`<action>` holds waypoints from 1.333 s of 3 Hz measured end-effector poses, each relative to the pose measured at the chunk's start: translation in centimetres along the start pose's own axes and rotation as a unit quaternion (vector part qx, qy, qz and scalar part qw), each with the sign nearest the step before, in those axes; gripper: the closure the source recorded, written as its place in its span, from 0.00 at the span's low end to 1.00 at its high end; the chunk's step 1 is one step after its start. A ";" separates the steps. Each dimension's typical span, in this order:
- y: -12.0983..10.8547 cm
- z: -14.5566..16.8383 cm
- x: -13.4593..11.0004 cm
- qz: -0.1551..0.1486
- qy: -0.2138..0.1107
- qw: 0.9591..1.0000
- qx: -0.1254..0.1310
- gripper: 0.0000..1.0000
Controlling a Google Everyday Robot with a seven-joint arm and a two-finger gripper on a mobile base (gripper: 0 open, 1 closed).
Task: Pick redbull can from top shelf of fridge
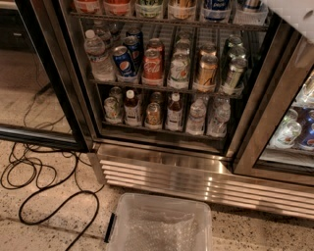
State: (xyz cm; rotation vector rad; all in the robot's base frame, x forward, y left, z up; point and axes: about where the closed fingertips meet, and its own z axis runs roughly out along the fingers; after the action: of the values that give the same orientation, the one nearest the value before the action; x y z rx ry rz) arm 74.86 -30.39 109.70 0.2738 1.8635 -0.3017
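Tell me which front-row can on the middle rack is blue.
The Pepsi can, leftmost can, beside the red Coca-Cola can; the others are pale, gold or greenish. The gripper is out of view.

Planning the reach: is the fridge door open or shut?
Open: the door stands swung out left of the fridge. Tool not in view.

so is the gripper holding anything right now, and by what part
Cannot be told. The gripper is out of view; only a white piece of the arm shows at the top right corner, in front of the fridge.
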 end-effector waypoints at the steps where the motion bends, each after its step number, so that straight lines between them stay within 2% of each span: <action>1: 0.0 -0.9 -0.1 0.006 0.012 1.000 -0.011 1.00; 3: 0.1 -1.4 -0.2 0.009 0.015 1.000 -0.012 1.00; 4: -1.3 -4.0 0.3 0.019 0.030 0.999 -0.008 1.00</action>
State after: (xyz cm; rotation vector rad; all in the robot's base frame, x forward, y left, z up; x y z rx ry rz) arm 70.73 -30.23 110.67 0.3100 1.9161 -0.2542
